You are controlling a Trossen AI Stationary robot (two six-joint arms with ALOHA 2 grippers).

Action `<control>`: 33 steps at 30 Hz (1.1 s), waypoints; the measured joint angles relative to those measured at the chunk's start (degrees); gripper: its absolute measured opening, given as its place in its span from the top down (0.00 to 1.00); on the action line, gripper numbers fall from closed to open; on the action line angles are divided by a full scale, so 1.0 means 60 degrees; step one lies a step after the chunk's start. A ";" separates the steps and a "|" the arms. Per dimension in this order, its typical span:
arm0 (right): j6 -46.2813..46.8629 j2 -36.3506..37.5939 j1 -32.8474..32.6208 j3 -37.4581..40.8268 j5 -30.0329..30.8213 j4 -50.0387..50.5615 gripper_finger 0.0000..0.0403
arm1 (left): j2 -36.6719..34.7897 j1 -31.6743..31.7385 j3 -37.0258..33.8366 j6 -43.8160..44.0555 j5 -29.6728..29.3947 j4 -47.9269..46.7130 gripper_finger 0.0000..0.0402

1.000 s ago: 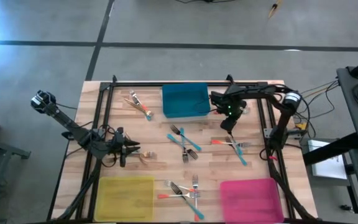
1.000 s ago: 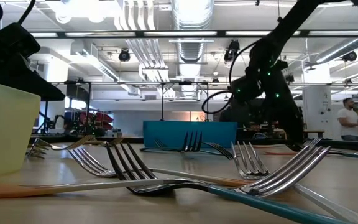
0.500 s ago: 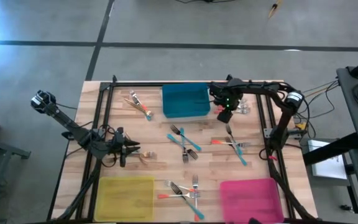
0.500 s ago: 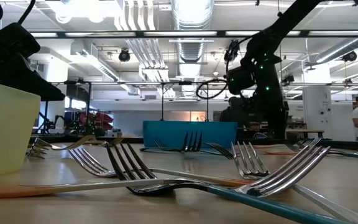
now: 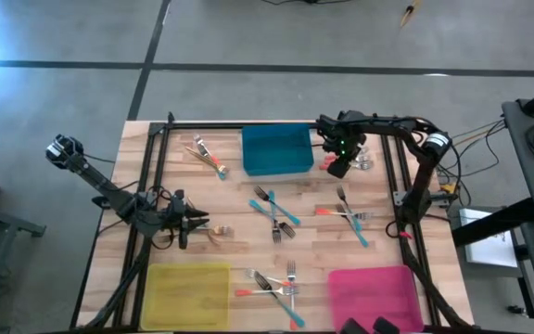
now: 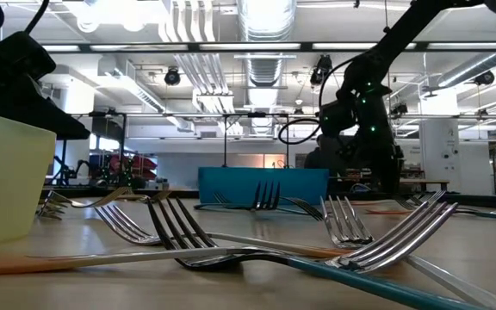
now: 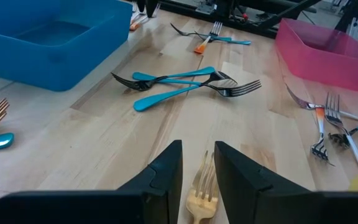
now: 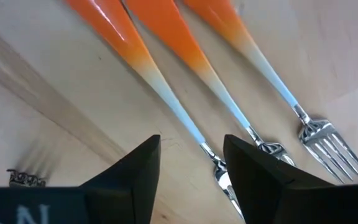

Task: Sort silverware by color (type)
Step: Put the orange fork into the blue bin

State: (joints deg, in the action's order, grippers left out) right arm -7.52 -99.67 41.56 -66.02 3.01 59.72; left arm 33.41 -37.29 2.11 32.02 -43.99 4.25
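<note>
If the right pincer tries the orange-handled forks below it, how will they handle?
Orange-handled forks: thin and flat, so probably hard to get under. Glossy handles look slippery. They lie close together, so the right pincer may nudge neighbours.

High view: overhead, facing straight down on the whole table (image 5: 239, 218) and floor around it. Low view: at tabletop height, close behind foreground forks, facing level toward the blue bin (image 6: 263, 186) and room beyond. Left wrist view: low over the wood, angled toward the blue bin (image 7: 45, 43); shares it with both other views. Right wrist view: very near the tabletop, just beside the blue bin, facing down on orange-handled forks (image 8: 166, 59).
</note>
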 joint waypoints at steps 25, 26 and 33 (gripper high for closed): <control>-0.1184 0.0017 0.0015 0.0860 0.0144 -0.0853 0.59 | 0.0000 0.0001 0.0000 0.0002 0.0000 -0.0001 0.81; -0.1262 0.0017 0.0015 0.0860 0.0171 -0.0882 0.59 | 0.0000 0.0002 0.0000 -0.0001 0.0000 -0.0003 0.81; -0.1390 0.0017 0.0011 0.0860 0.0168 -0.0983 0.70 | 0.0000 0.0002 0.0000 -0.0002 0.0000 0.0000 0.81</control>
State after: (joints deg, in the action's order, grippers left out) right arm -15.85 -99.57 41.63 -60.86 4.01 53.83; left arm 33.41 -37.28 2.11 32.01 -43.99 4.25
